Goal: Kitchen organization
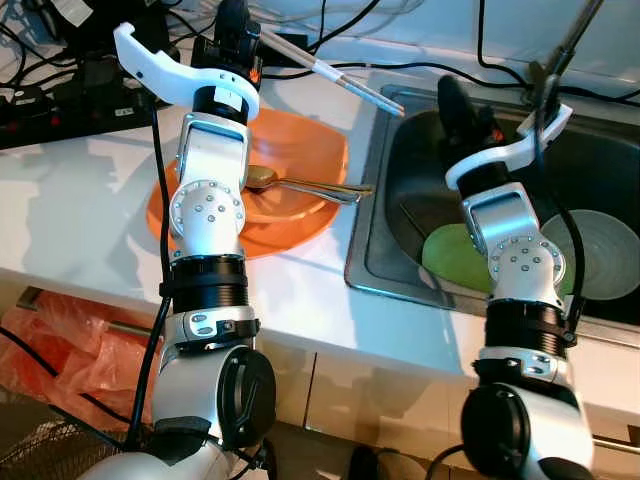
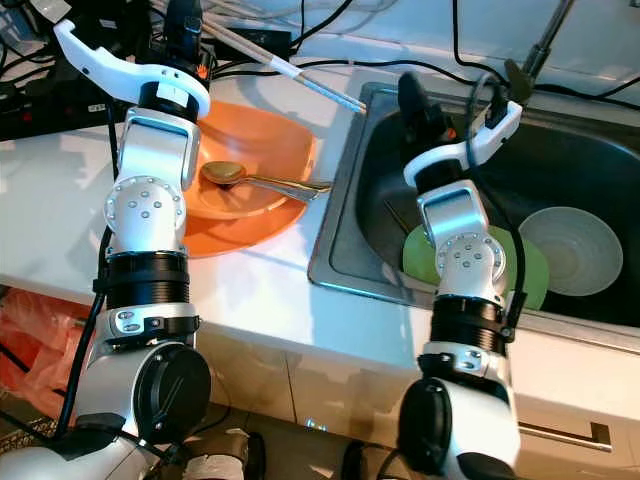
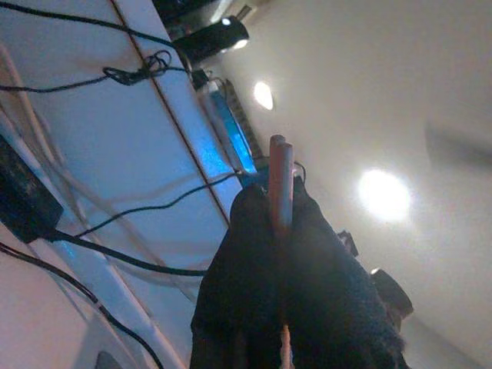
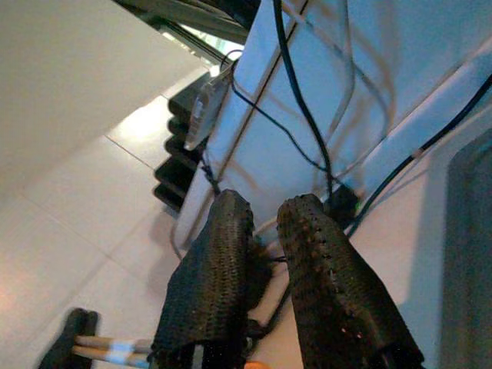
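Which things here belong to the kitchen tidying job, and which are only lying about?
Job things:
- chopsticks, pinched in the left claw
- spoon on the orange plate
- green plate and grey plate in the sink
- right claw, above the sink

Lying about:
- black cables
- orange bag

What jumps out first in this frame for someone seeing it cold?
Probably the big orange plate on the white counter beside the sink, with a gold spoon lying in it. Above it, the left end effector is shut on a pair of chopsticks that point toward the sink, where a green plate and a grey bowl sit.
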Robot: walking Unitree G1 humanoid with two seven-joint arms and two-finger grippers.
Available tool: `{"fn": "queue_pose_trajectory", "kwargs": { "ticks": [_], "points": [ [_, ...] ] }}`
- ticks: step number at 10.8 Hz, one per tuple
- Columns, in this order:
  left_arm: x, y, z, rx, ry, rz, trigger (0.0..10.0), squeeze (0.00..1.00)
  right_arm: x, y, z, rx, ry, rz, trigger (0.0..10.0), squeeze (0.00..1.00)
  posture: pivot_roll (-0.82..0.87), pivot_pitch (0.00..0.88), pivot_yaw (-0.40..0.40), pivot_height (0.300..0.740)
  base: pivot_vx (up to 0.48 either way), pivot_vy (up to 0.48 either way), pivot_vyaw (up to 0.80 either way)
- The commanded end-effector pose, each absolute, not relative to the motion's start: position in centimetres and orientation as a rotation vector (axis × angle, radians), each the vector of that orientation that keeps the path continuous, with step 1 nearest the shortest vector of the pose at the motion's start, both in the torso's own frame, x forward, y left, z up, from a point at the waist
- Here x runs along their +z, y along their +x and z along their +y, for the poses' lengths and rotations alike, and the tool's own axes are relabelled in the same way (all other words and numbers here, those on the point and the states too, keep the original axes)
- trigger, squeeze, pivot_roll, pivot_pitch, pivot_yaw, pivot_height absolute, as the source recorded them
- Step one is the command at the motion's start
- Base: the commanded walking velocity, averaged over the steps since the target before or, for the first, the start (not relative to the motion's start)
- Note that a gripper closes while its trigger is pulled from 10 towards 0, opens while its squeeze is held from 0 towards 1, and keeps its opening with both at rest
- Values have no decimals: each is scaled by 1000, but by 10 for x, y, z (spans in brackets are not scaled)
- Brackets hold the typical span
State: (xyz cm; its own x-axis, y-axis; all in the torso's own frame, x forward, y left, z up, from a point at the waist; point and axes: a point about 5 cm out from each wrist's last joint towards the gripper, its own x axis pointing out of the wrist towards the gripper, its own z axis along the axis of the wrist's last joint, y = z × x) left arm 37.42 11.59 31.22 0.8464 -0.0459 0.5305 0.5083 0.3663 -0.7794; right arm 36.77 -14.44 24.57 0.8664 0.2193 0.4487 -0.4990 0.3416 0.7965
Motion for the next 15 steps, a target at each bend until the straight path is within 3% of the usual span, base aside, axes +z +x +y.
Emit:
{"fn": "queue_pose_trajectory", "kwargs": {
  "ticks": [1, 6, 15],
  "points": [
    [310, 374, 97, -390, -1223, -432, 10000, 0, 255, 365, -145, 487, 1167, -305, 10000, 0, 50, 131, 8, 723, 0, 0, 0],
    [308, 374, 85, -436, -1422, -392, 10000, 0, 251, 361, -125, 521, 1250, -247, 10000, 0, 55, 134, 5, 723, 0, 0, 0],
    [308, 372, 72, -498, -1370, -345, 10000, 0, 255, 359, -122, 542, 1260, -246, 10000, 0, 53, 130, 14, 723, 0, 0, 0]
  ]
}}
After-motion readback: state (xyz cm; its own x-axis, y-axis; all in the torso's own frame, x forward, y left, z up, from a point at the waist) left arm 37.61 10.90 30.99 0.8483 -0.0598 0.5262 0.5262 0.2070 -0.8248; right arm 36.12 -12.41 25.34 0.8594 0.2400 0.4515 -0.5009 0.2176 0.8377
